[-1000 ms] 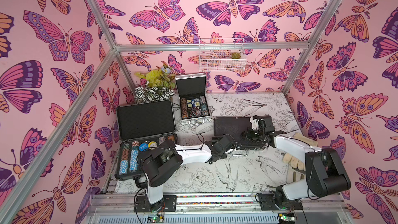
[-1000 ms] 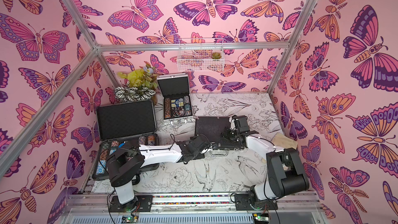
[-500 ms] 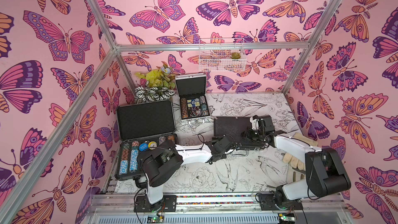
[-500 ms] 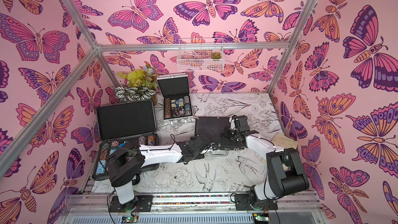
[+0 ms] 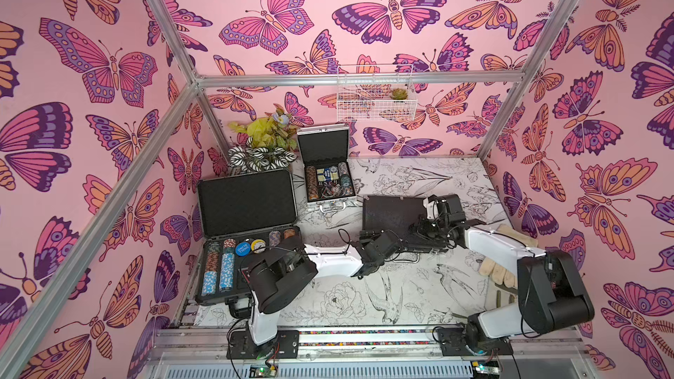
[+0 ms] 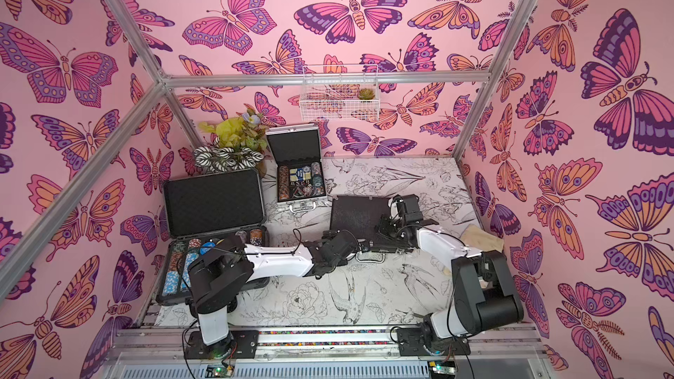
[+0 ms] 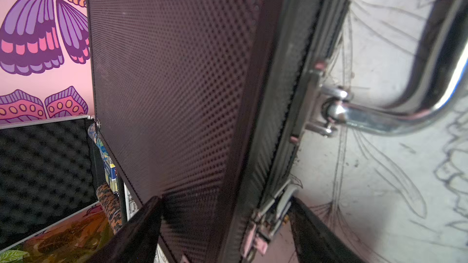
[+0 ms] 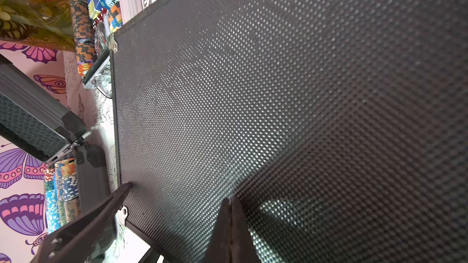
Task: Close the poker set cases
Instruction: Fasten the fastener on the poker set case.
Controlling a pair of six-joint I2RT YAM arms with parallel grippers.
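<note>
Found table (image 5: 419, 297) clad in black-and-white bird-and-flower print, boxed in by pink butterfly walls (image 5: 328, 12) and aluminium framing (image 5: 277, 81). Noted medium black case (image 5: 392, 218) lying lid lowered at mid-table. Recorded large black case (image 5: 246, 213) left of it and small silver case (image 5: 325, 173) behind it to the left, both lids up. Logged left tool (image 7: 225, 199) spread astride the medium black case's front edge beside the latch (image 7: 263, 226); right tool (image 8: 230, 201) clenched on nothing, tips over its lid. Spotted wire basket (image 5: 375, 103) on wall beyond it.

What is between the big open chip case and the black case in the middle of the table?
Bare printed tabletop, crossed by the left arm's white forearm; both top views show it.
</note>
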